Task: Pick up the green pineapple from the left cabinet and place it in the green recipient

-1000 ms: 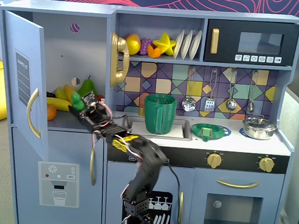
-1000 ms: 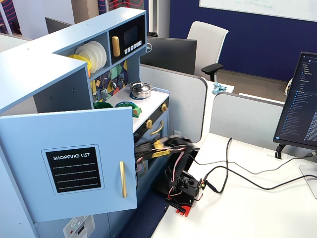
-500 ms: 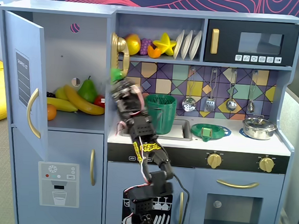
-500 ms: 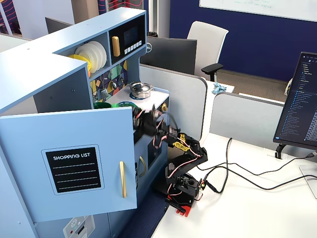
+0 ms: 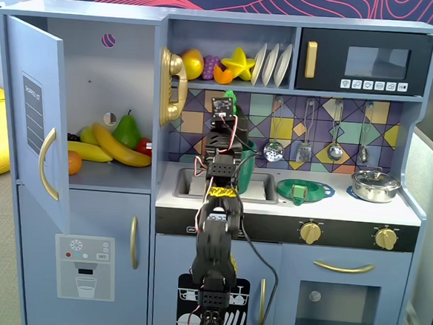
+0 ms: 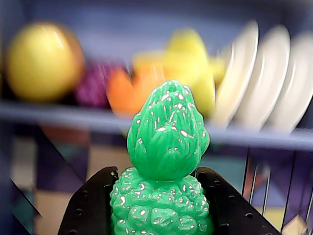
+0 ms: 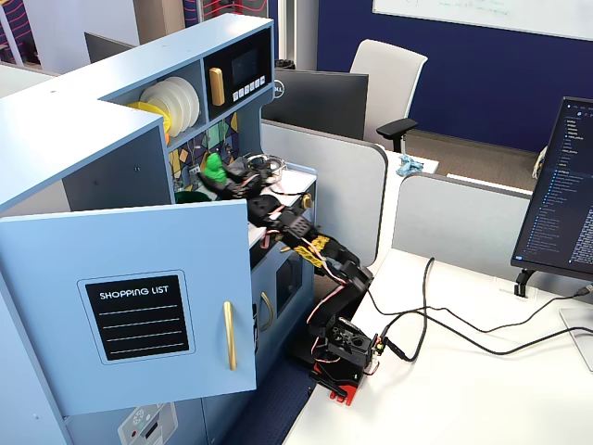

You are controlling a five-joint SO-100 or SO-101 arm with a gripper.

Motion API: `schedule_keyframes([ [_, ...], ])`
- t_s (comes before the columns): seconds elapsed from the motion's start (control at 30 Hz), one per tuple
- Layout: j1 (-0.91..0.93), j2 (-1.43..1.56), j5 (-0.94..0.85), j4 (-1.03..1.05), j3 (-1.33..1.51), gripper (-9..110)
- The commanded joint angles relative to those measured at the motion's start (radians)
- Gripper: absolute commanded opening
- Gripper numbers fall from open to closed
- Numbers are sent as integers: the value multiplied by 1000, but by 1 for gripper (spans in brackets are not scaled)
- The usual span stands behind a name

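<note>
We observe the hand (image 6: 161, 215) clamped on the green pineapple (image 6: 165, 161). In the wrist view, the two black fingers (image 6: 90, 205) press against the bumpy lower body from both sides, and the leafy crown rises upright above them. The fruit is clear of any surface.

In a fixed view facing the toy kitchen, the arm (image 5: 214, 244) rises from its base in front of the sink (image 5: 189, 184). The pineapple (image 5: 229, 99) sits at the top of the arm, just below the open shelf (image 5: 229, 84). That shelf carries a yellow fruit (image 5: 193, 63), a yellow star-shaped piece (image 5: 238, 62) and three white plates (image 5: 272, 64) standing on edge.

The green recipient (image 5: 248, 163) stands behind the arm at the sink area of the worktop (image 5: 391, 210). Most of it is hidden by the arm, and only a dark green part shows to the right of the wrist. The pineapple is above it and slightly to the left in this view. We cannot tell from the frames whether it is directly over the opening.

The left cabinet (image 5: 120, 52) stands with its door (image 5: 34, 112) swung open. Inside, a banana (image 5: 117, 147), a green pear (image 5: 127, 130) and an orange (image 5: 74, 163) lie on its shelf.

In another fixed view from the side, the pineapple (image 7: 215, 167) appears in front of the tiled back wall, with the open door (image 7: 139, 306) in the foreground bearing a "SHOPPING LIST" label (image 7: 137, 317).
</note>
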Motion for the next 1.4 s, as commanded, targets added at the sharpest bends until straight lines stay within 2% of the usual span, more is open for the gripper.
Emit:
schedule_keyframes([
  [0.0,23,-129,29,-66,-109,0],
  [0.27,32,-298,-11,-101,-170,1],
  [0.43,37,-336,103,-115,-184,17],
  [0.57,29,-339,115,-100,-184,21],
  [0.9,18,-313,77,-64,-178,20],
  [1.07,-17,-55,71,18,12,18],
  [1.27,-64,437,58,167,509,17],
  [1.37,-28,646,117,337,729,17],
])
